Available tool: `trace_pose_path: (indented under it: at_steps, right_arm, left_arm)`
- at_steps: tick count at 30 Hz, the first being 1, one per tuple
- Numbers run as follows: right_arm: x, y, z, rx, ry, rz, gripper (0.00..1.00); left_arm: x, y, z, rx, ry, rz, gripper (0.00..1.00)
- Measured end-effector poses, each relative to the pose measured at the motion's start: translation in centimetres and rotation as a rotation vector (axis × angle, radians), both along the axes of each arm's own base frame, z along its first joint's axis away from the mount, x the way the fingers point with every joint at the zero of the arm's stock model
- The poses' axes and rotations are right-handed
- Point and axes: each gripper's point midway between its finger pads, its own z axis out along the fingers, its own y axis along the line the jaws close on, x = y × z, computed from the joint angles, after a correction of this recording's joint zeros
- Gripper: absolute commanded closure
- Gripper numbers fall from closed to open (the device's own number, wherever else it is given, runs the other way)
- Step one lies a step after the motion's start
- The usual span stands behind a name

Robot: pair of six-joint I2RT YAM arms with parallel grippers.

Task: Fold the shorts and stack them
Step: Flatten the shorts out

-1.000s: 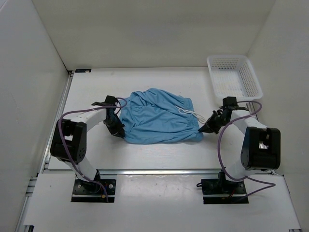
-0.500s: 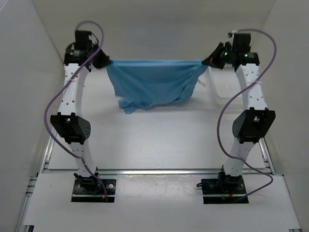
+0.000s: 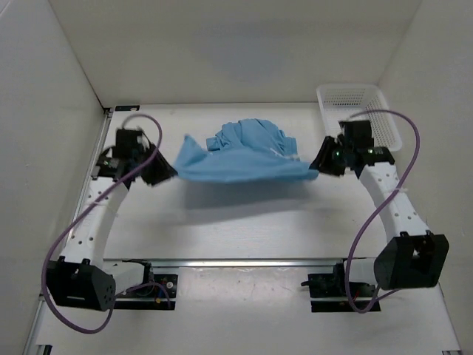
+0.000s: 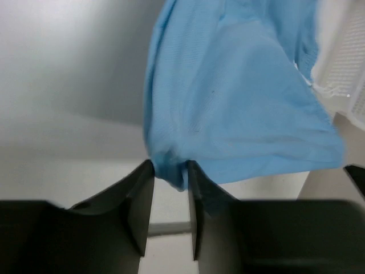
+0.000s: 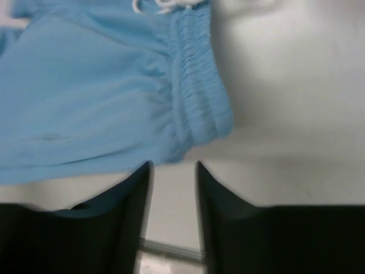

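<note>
Here we are above the white table [image 3: 244, 225], and the pair of light blue soft fabric shorts [image 3: 244, 157] is up off it, strung between the two arms with a shadow on the table beneath. The near edge of the shorts runs as a straight, taut line from left to right. Behind that line the rest of the cloth heaps into a rumpled mound on the far side, about midway across the table.

On the left, the left tool [image 3: 164, 172] is letting go of the left corner of the shorts. From the left wrist we see its two dark fingers [image 4: 140, 200] a little apart, with a bit of blue cloth loose between them and the rest fanning away to the far right.

On the right, the right tool [image 3: 316, 164] meets the right corner of the shorts, where the cloth pulls to a point. From the right wrist we see the gathered elastic waistband [image 5: 199, 91] coming down to the fingertips, with the thin white drawstring [image 5: 165, 7] just showing at the far edge. The cloth reaches only the very tips here and the fingers stand a little apart around it, so we read this as the waistband corner just let go.

The white mesh plastic basket [image 3: 355, 118] sits in the far right corner of the table, just beyond the right tool and apart from the shorts.
</note>
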Motion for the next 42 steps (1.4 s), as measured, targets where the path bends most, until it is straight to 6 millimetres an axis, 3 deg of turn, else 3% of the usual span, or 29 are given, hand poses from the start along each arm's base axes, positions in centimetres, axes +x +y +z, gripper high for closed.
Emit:
trace_pose_path:
  at_steps: [1, 2, 3, 5, 7, 8, 9, 10, 11, 12, 13, 15, 16, 17, 18, 19, 20, 21, 23, 24, 30, 35, 36, 39, 40, 42]
  right_arm:
    - [-2.0, -0.9, -2.7, -0.033, 0.072, -0.036, 0.33]
    - [-3.6, -1.7, -4.7, -0.058, 0.127, -0.071, 0.29]
    - [-5.2, -2.7, -6.6, -0.088, 0.176, -0.11, 0.24]
    - [-7.7, -4.1, -8.7, -0.115, 0.249, -0.182, 0.22]
    - [-8.3, -5.0, -8.7, -0.122, 0.258, -0.243, 0.32]
    - [-8.2, -5.2, -8.5, -0.119, 0.247, -0.266, 0.56]
    - [-8.1, -5.3, -8.2, -0.113, 0.239, -0.284, 0.68]
    - [-8.0, -5.3, -8.2, -0.104, 0.239, -0.296, 0.8]
    - [-8.0, -5.3, -8.2, -0.09, 0.245, -0.316, 0.96]
    - [-8.0, -5.2, -8.3, -0.076, 0.253, -0.323, 1.0]
    - [-8.1, -5.0, -8.6, -0.05, 0.266, -0.328, 1.0]
    - [-9.0, -4.4, -10.1, 0.004, 0.321, -0.332, 1.0]
    - [-9.6, -4.0, -11.2, 0.035, 0.353, -0.328, 0.96]
    - [-10.3, -3.5, -12.2, 0.069, 0.391, -0.328, 0.82]
    - [-11.2, -2.8, -13.3, 0.112, 0.438, -0.325, 0.74]
    - [-12.2, -2.1, -14.4, 0.153, 0.485, -0.319, 0.66]
    - [-13.1, -1.5, -15.3, 0.186, 0.531, -0.322, 0.46]
    - [-13.8, -0.9, -16.0, 0.225, 0.573, -0.321, 0.38]
    - [-14.4, -0.1, -16.6, 0.284, 0.625, -0.319, 0.36]
    - [-14.2, 0.2, -16.6, 0.309, 0.632, -0.321, 0.26]
    - [-11.7, 0.7, -16.5, 0.38, 0.621, -0.318, 0.21]
    - [-9.1, 0.3, -16.8, 0.403, 0.604, -0.341, 0.26]
    - [-8.6, 0.2, -16.9, 0.405, 0.603, -0.345, 0.28]
    - [-7.6, 0.1, -17.4, 0.407, 0.608, -0.35, 0.39]
    - [-7.3, 0.1, -17.7, 0.405, 0.613, -0.35, 0.49]
    - [-7.0, 0.1, -17.9, 0.404, 0.616, -0.352, 0.63]
  left_arm:
    - [-2.0, -0.3, -3.6, 0.002, 0.085, -0.017, 0.34]
    - [-4.1, -0.4, -7.1, 0.002, 0.175, -0.028, 0.04]
    - [-6.3, -0.5, -10.2, 0.002, 0.267, -0.036, 0.01]
    - [-9.9, -0.3, -14.5, 0.001, 0.426, -0.032, 0.01]
    - [-11.6, -0.1, -16.0, 0.006, 0.496, -0.028, 0.12]
    - [-11.6, -0.1, -15.9, 0.005, 0.495, -0.027, 0.22]
    - [-11.3, -0.1, -15.5, 0.004, 0.479, -0.026, 0.34]
    - [-11.0, -0.2, -15.1, 0.001, 0.464, -0.025, 0.59]
    - [-10.5, -0.2, -14.6, 0.0, 0.443, -0.027, 0.67]
    - [-10.1, -0.2, -14.5, 0.002, 0.43, -0.021, 0.72]
    - [-9.9, -0.1, -14.5, 0.008, 0.423, -0.022, 0.7]
    - [-10.0, 0.0, -15.0, 0.017, 0.44, -0.015, 0.51]
    - [-10.0, 0.1, -15.5, 0.021, 0.453, -0.015, 0.25]
    - [-10.2, 0.1, -16.2, 0.022, 0.474, -0.013, 0.14]
    - [-10.5, 0.0, -16.9, 0.018, 0.503, -0.013, 0.05]
    - [-10.7, -0.1, -17.7, 0.017, 0.536, -0.008, 0.01]
    - [-10.9, -0.1, -18.5, 0.017, 0.567, -0.006, 0.01]
    - [-11.0, -0.2, -19.1, 0.018, 0.591, -0.005, 0.01]
    - [-10.9, -0.6, -20.0, 0.023, 0.624, -0.015, 0.01]
    - [-10.7, -0.9, -20.5, 0.028, 0.64, -0.021, 0.01]
    - [-9.3, -2.4, -23.0, 0.061, 0.706, -0.067, 0.11]
    - [-9.1, -3.1, -24.4, 0.09, 0.732, -0.084, 0.24]
    - [-9.0, -3.1, -24.4, 0.092, 0.73, -0.084, 0.27]
    - [-8.4, -3.1, -24.3, 0.098, 0.718, -0.075, 0.49]
    - [-8.0, -3.1, -24.3, 0.103, 0.715, -0.072, 0.62]
    - [-7.4, -3.1, -24.6, 0.109, 0.715, -0.065, 0.72]
